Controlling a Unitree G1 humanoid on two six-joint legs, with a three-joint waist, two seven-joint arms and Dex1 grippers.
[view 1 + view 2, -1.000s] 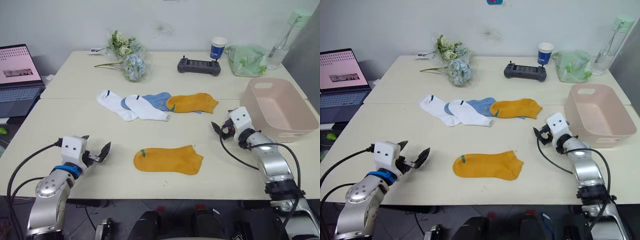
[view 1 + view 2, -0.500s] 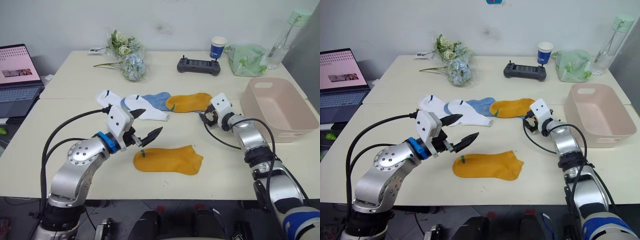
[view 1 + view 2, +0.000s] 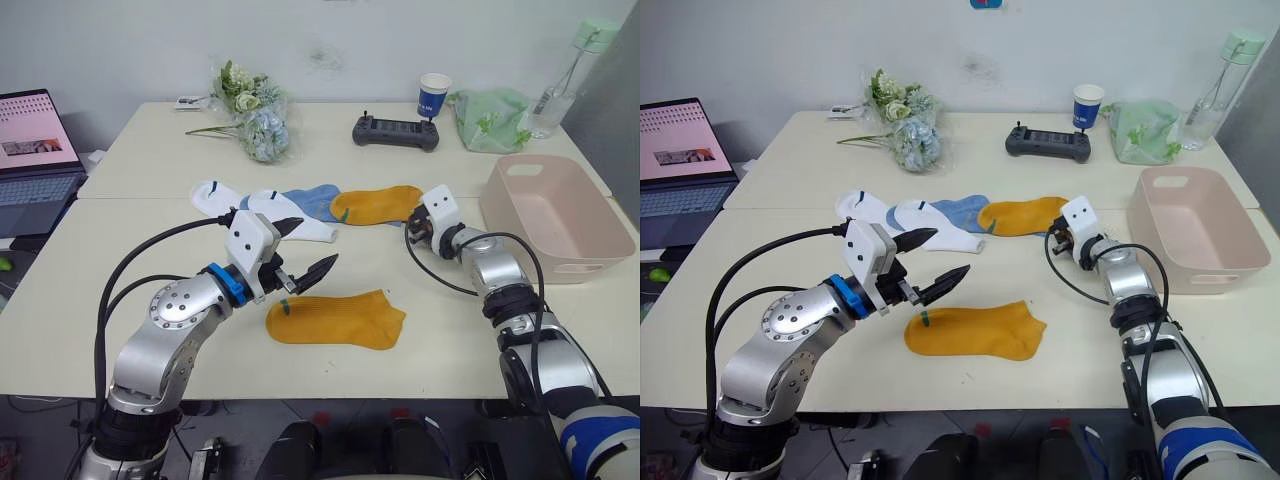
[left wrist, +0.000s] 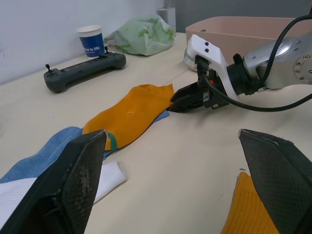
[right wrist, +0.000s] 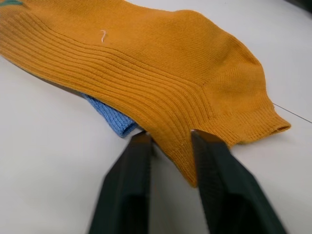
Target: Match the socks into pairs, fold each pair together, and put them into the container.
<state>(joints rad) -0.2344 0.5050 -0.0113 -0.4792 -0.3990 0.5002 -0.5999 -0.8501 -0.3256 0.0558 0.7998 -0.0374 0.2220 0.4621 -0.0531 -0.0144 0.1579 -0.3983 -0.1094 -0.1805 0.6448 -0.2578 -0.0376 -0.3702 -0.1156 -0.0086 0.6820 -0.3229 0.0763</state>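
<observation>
One mustard-orange sock (image 3: pixel 340 320) lies flat near the table's front. My left gripper (image 3: pixel 315 243) hovers open well above its cuff end, touching nothing. A second mustard sock (image 3: pixel 380 203) lies in the row behind, overlapping a light blue sock (image 3: pixel 315 198), with two white socks (image 3: pixel 215 195) alongside. My right gripper (image 5: pixel 168 139) is closing on the right-hand edge of that second mustard sock (image 5: pixel 161 78), with a blue sock (image 5: pixel 112 119) peeking out beneath. The pale pink container (image 3: pixel 600 262) stands at the right, with nothing visible inside.
Along the back of the table are a flower bunch (image 3: pixel 255 115), a black controller (image 3: pixel 396 132), a paper cup (image 3: pixel 435 95), a green cloth bag (image 3: pixel 495 118) and a bottle (image 3: pixel 570 70). A laptop (image 3: pixel 35 150) sits far left.
Both arms came in from the table's front edge. The left gripper rose over the near mustard sock. The right gripper reached the far mustard sock's edge and began closing on it.
</observation>
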